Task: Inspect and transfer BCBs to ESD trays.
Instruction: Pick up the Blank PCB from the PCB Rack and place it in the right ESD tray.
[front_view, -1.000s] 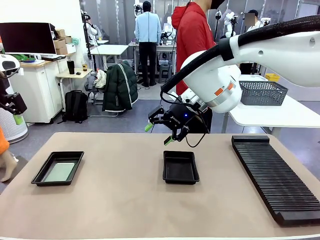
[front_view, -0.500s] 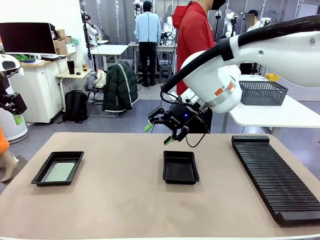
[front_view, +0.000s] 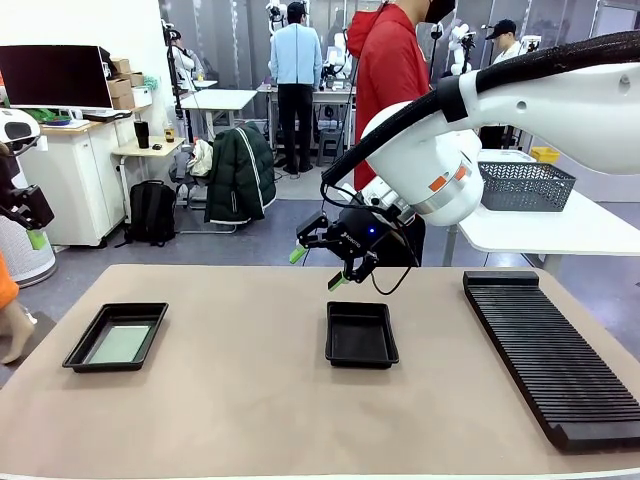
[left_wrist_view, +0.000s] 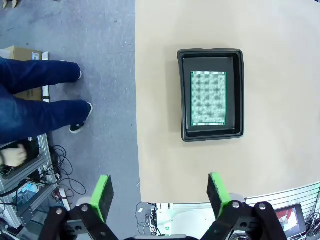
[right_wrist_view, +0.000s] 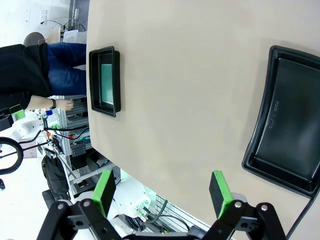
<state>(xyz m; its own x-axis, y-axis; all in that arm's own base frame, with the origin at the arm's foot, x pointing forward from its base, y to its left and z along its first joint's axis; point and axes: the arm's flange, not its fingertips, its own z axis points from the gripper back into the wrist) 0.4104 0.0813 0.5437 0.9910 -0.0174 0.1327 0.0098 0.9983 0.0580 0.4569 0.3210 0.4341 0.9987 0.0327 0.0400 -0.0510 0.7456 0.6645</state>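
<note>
Right gripper, jaws apart, hangs over the far end of the empty ESD tray at frame centre, whose long axis runs up-frame. Left gripper is also agape.

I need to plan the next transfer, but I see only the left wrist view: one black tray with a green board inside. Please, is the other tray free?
Observer: Yes. In the front view the second ESD tray lies at the middle of the table, and it is empty.
Operator: And where is the right gripper?
Observer: The right gripper hangs open in the air near that tray's far edge, holding nothing.
</note>
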